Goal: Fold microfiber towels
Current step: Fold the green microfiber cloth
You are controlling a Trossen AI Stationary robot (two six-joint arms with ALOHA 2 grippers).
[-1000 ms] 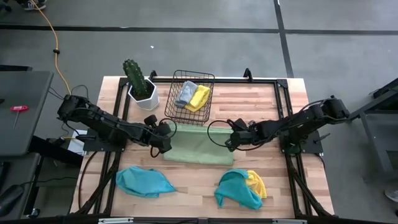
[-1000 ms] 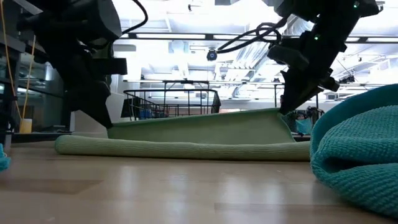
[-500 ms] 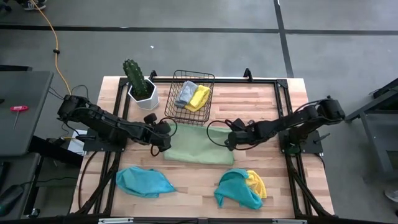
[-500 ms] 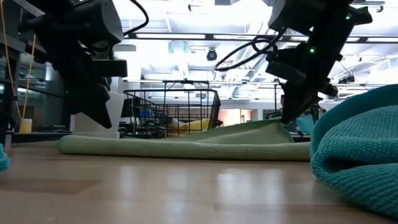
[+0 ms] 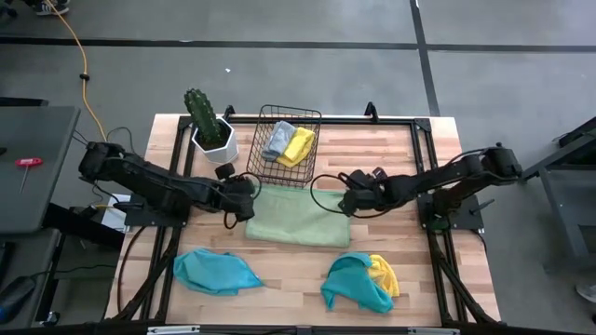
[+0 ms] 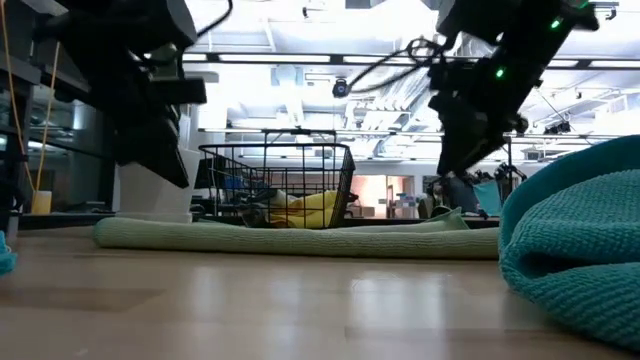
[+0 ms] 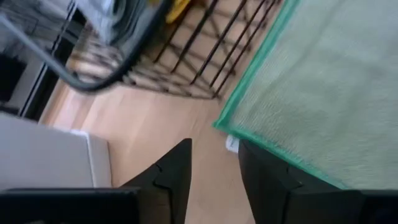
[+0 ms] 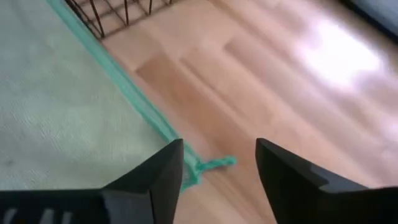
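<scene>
A light green microfiber towel (image 5: 298, 217) with a teal hem lies folded flat on the wooden table, just in front of the wire basket. My left gripper (image 5: 248, 198) hovers open at its far left corner (image 7: 227, 124). My right gripper (image 5: 347, 198) hovers open at its far right corner (image 8: 200, 165). In the low view both grippers (image 6: 172, 170) (image 6: 455, 165) stand above the towel (image 6: 290, 237), clear of it. A teal towel (image 5: 216, 272) lies crumpled at the near left. A teal and a yellow towel (image 5: 361, 279) lie heaped at the near right.
The black wire basket (image 5: 303, 168) stands right behind the green towel and holds a grey and a yellow towel (image 5: 289, 142). A cactus in a white pot (image 5: 210, 127) stands at the far left. Bare wood lies between the green towel and the near heaps.
Both grippers have let go of the green towel's upper layer, which they held raised and stretched between them. That layer has dropped flat onto the lower one, its edge toward the basket. Both grippers have drawn slightly toward the far edge and up, clear of the cloth.
</scene>
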